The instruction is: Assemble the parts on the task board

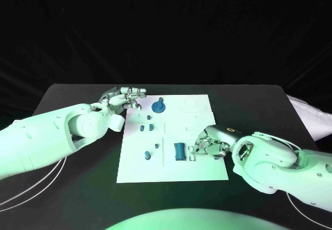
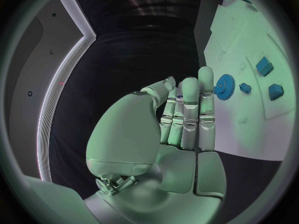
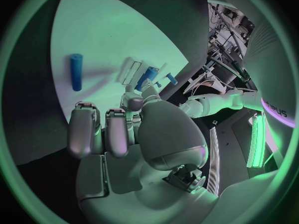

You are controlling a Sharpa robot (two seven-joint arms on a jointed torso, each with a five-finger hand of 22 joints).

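- The white rectangular task board lies mid-table on the black table, with small blue plastic parts on it: a blue toothed gear near the far edge, a dark blue cylinder lying near the front, and a few small blue pieces between them.
- The robot's left hand hovers at the board's far left corner, fingers straight and together, holding nothing.
- The right hand sits just beside the cylinder, fingers curled; whether it pinches anything I cannot tell, since the fingertips hide it.
- To do this step well, I'd judge the right hand should settle squarely over the cylinder before closing and lift it level.
- Part of a word on the robot's body reads "…RUS"; the rest is cut off.
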